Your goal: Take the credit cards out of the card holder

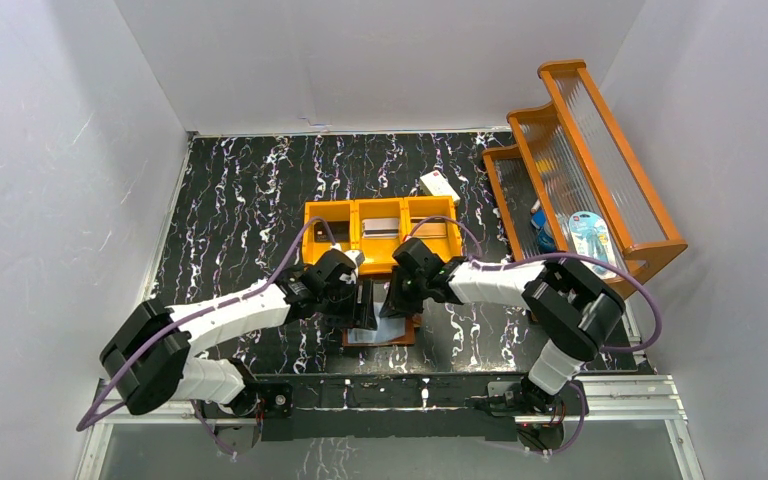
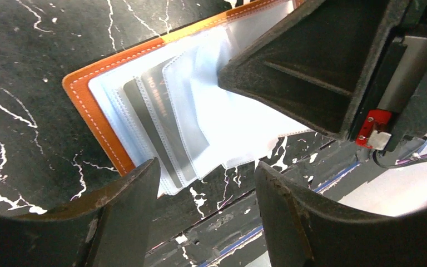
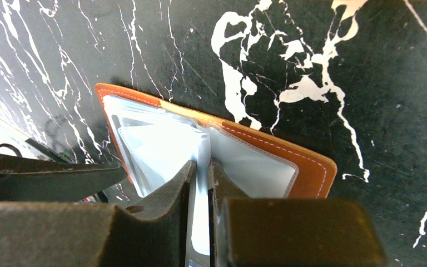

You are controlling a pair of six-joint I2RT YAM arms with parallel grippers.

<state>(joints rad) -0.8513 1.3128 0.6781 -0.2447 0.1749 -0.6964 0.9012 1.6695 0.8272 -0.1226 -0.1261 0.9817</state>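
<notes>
Looked early on: card holder (image 2: 83, 89) lay open at ctr-bottom of top view w/ a grey credit card (image 2: 164, 130) not yet pulled; right gripper (image 3: 203, 183) clamped a clear sleeve (image 3: 201, 222), left gripper (image 2: 205, 166) apart, empty, just above.

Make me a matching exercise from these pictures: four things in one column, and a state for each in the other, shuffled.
Things:
1. card holder
2. left gripper
3. right gripper
4. grey card

States:
A. pinching a clear sleeve
B. lying open on the table
C. jaws apart, holding nothing
D. tucked inside a sleeve

Pairs: 1-B, 2-C, 3-A, 4-D
</notes>
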